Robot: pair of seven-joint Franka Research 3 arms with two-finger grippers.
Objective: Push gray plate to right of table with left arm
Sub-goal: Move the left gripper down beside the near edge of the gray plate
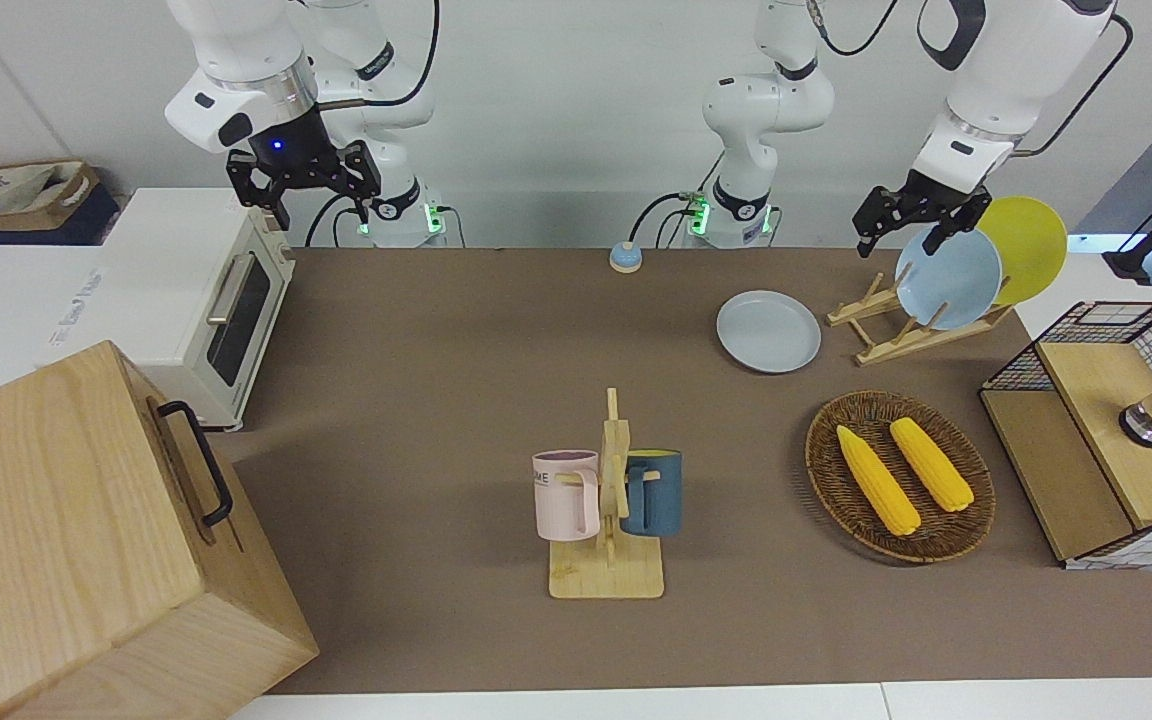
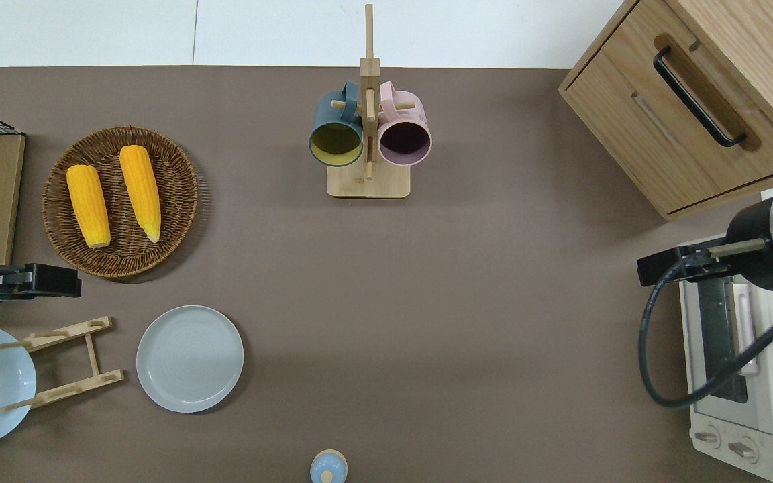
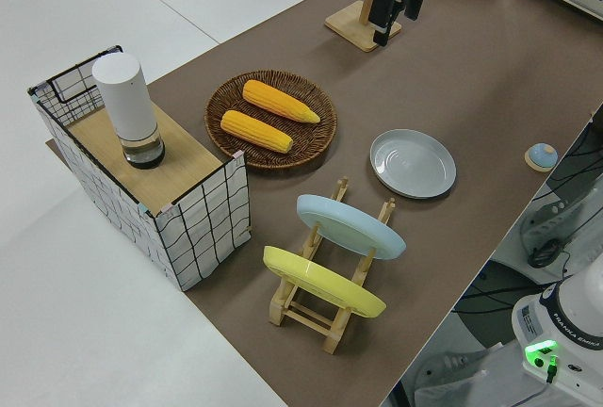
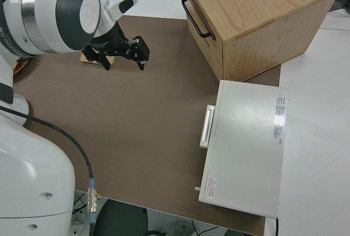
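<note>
The gray plate [image 1: 768, 331] lies flat on the brown table [image 1: 436, 350], beside the wooden dish rack and nearer to the robots than the wicker basket. It also shows in the overhead view [image 2: 190, 358] and the left side view [image 3: 413, 163]. My left gripper [image 1: 901, 232] is open, empty and up in the air. From overhead the left gripper [image 2: 68, 282] is over the table between the basket and the dish rack, apart from the plate. The left side view shows it too [image 3: 396, 11]. My right arm is parked, its gripper [image 1: 304, 190] open.
The dish rack [image 2: 64, 362] holds a sky-blue plate [image 1: 948, 277] and a yellow plate [image 1: 1031, 245]. The wicker basket [image 2: 178, 194] holds two corn cobs. A mug rack [image 1: 608, 520], a wire shelf [image 1: 1086, 330], a toaster oven [image 1: 206, 300], a wooden cabinet [image 1: 66, 540] and a small blue knob [image 1: 624, 258] also stand here.
</note>
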